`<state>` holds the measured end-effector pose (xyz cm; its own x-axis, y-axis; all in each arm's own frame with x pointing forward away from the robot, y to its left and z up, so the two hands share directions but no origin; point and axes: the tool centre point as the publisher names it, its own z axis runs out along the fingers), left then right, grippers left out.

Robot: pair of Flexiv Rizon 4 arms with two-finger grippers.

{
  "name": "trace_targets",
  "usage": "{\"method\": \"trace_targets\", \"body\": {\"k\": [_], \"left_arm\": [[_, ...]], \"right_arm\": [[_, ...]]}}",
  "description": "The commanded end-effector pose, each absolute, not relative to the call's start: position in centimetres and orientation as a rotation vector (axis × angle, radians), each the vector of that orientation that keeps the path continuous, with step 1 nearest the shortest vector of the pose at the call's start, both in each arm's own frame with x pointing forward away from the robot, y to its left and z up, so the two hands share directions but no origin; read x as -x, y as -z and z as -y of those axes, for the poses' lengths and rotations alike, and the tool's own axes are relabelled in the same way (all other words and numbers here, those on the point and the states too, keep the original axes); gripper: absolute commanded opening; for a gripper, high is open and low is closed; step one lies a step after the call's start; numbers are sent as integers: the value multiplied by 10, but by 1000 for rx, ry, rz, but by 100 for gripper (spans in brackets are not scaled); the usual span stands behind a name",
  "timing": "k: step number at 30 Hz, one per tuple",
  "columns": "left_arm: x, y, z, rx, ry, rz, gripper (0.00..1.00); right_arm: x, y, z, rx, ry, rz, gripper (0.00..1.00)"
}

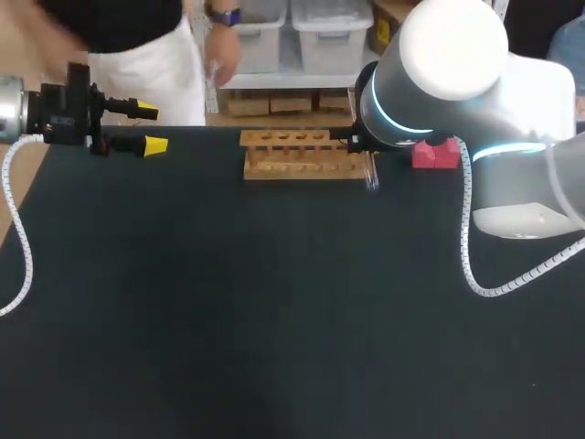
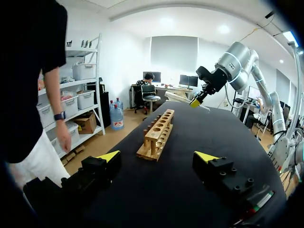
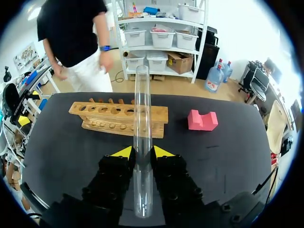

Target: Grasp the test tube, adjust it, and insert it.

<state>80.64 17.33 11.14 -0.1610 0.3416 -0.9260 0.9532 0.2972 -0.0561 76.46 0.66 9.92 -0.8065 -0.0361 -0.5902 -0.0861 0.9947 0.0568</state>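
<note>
Test tube (image 3: 143, 142) held by right jaws, these hidden overhead; left jaws wide.

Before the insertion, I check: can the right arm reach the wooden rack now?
Probably yes. The right gripper, shut on the test tube, is close to the wooden rack, and nothing lies between them.
</note>
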Motion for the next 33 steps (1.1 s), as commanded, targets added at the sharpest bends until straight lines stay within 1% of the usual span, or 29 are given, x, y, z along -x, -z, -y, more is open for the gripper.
{"method": "trace_targets", "body": {"k": [1,19,33], "left_arm": [[-806,-110,-174,-1189,870,-1677,100],[-806,-110,-174,-1189,870,-1677,100],[-806,-110,-174,-1189,870,-1677,100]], "right_arm": [[-763,-99,-5,83,-108,-2501,0],[-763,-99,-5,83,-108,-2501,0],[-798,-72,-23,59,-29,-2517,0]]}}
